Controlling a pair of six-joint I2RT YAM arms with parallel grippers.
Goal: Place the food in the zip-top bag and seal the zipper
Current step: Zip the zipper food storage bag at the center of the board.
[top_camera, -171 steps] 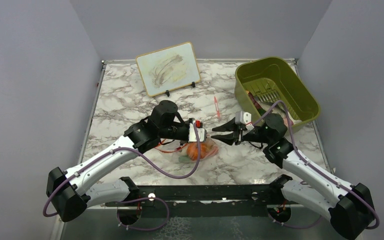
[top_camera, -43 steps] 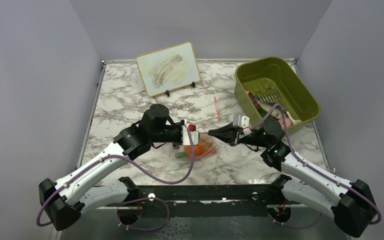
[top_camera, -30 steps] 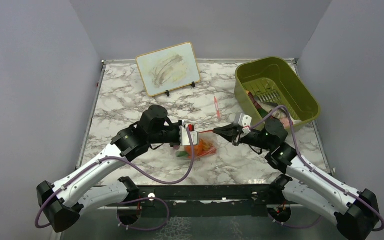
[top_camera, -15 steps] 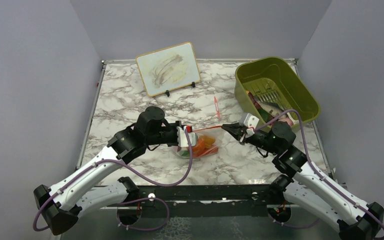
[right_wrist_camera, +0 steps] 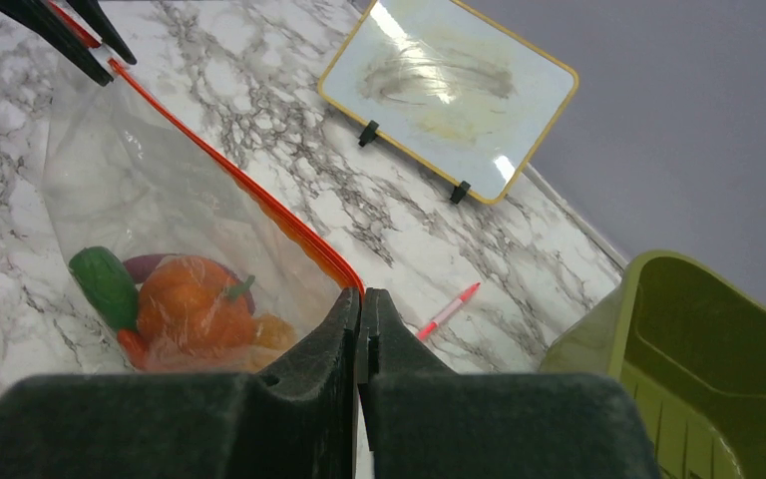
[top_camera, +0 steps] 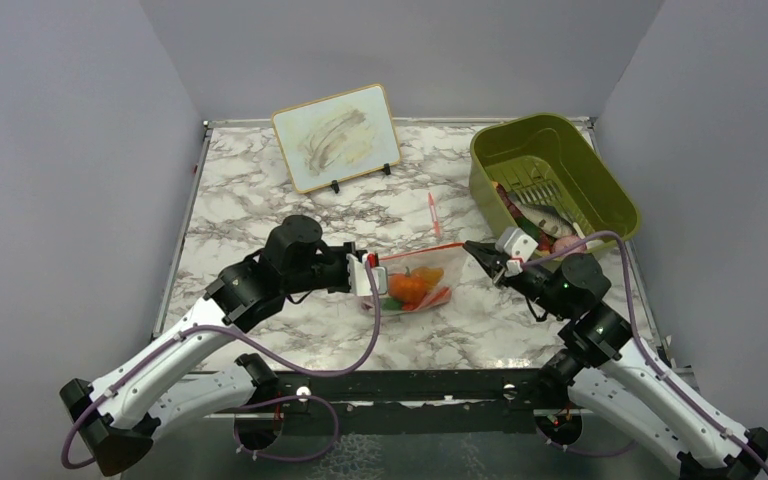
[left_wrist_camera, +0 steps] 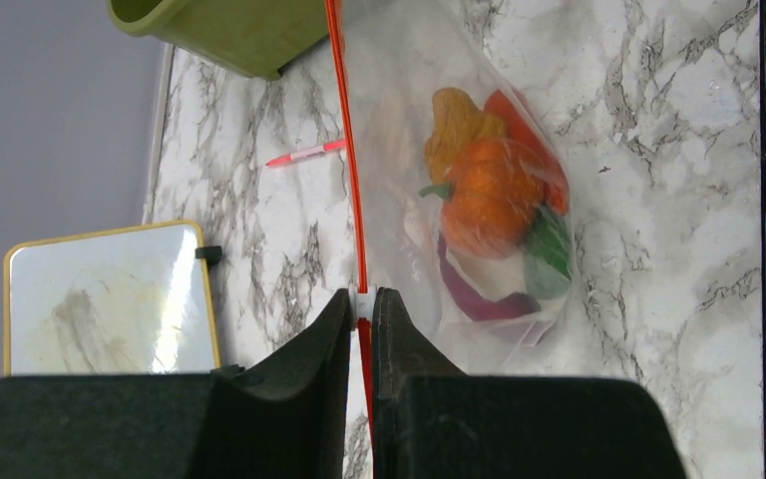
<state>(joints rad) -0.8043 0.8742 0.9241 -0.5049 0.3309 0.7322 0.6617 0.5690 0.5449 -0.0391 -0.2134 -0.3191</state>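
The clear zip-top bag [top_camera: 441, 268] hangs stretched between my two grippers above the marble table. The food [top_camera: 410, 288] is inside it: an orange ball [left_wrist_camera: 494, 195], a purple piece [left_wrist_camera: 464, 294], and green and red bits. The red-orange zipper [top_camera: 420, 250] runs taut along the top. My left gripper [top_camera: 372, 268] is shut on the zipper at its white slider [left_wrist_camera: 363, 299], at the bag's left end. My right gripper [top_camera: 472, 248] is shut on the bag's right top corner [right_wrist_camera: 344, 277]. In the right wrist view the food [right_wrist_camera: 190, 299] shows through the plastic.
A red-pink pen [top_camera: 431, 212] lies on the table just beyond the bag. An olive-green bin [top_camera: 600, 180] with items in it stands at the back right, close to my right arm. A small whiteboard [top_camera: 336, 135] stands at the back centre.
Both grippers have drawn apart, the left one leftward and the right one rightward. The bunched bag has stretched out flat between them and the zipper strip has pulled taut.
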